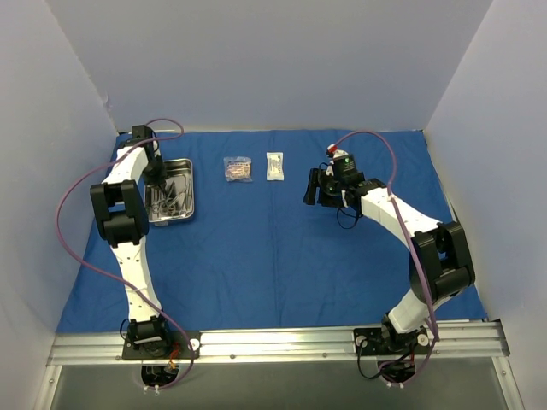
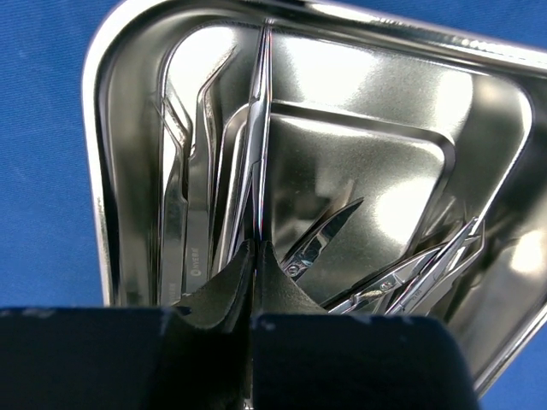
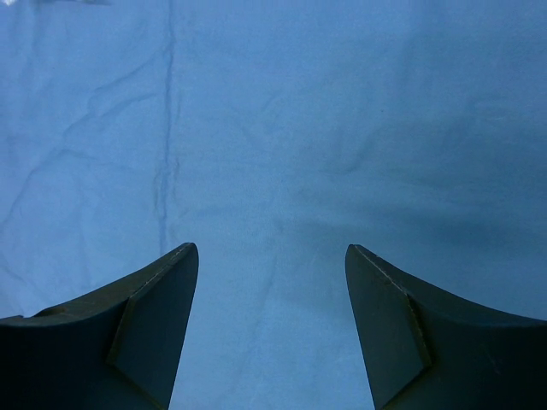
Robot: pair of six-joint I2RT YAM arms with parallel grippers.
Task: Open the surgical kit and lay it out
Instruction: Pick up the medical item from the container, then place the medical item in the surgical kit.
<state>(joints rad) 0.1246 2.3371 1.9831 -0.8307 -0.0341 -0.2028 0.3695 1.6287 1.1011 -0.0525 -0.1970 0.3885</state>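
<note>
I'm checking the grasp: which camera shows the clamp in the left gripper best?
Left wrist view: the clamp runs up the frame's middle, its near end pinched in the shut left gripper, over the steel tray. The top external view makes it a tiny blur in the tray; the right wrist view shows just blue cloth.

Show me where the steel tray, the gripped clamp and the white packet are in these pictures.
steel tray (image 2: 367,171): left wrist view, bare floor of the tray.
clamp (image 2: 261,137): left wrist view, middle of the thin shaft.
white packet (image 1: 274,166): top external view, its middle.
</note>
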